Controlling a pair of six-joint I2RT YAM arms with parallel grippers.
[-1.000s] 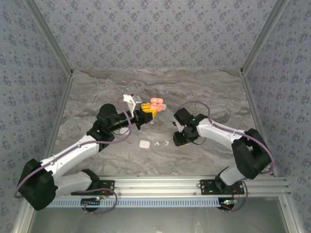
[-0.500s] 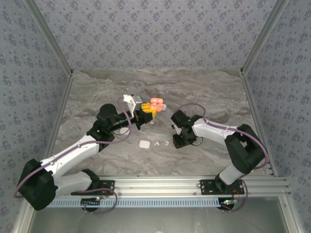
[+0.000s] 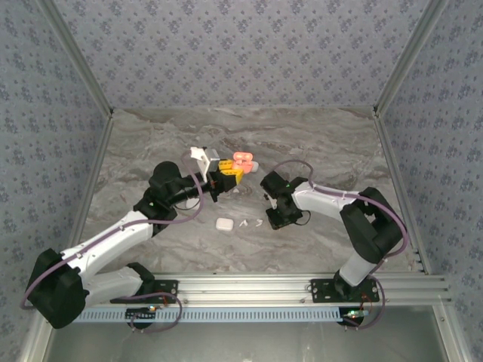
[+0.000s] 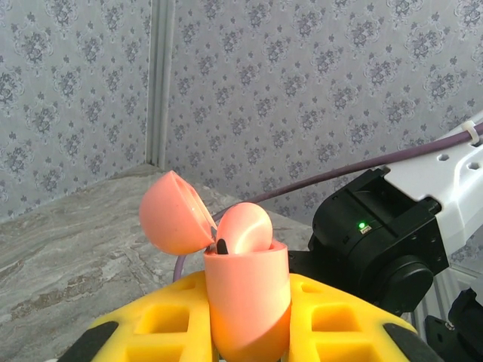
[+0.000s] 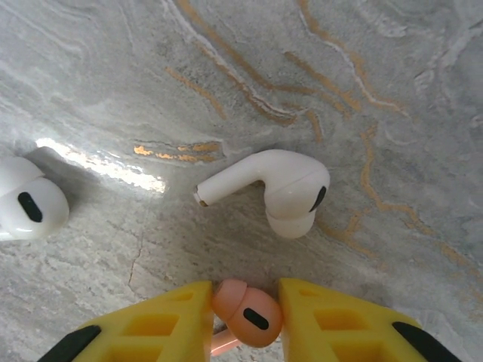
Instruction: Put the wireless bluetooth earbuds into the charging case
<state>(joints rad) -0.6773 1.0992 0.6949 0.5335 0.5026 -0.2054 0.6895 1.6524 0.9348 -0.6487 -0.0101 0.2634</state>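
Marbled grey tabletop (image 3: 324,143) sits between patterned walls. In the top view, the left pincer (image 3: 229,175) is clenched on a pink charging case (image 3: 243,160), held clear of the surface. The right pincer (image 3: 272,219) hangs low. Just to its left lie the nearer white earbud (image 3: 258,222) and the farther white earbud (image 3: 244,223), with a small white case (image 3: 223,224) beyond them.

The left wrist view shows the pink case upright between yellow fingers (image 4: 339,320). Its lid (image 4: 172,215) is flipped back to the left, and a rounded pink shape in the mouth is probably one seated bud.

In the right wrist view, the pincer grips a pink earbud (image 5: 247,313) just above the marble, and the nearer white earbud lies just ahead of it.

Progress looks partial. The held bud has yet to reach the pink case, and the white pair is not yet cased.
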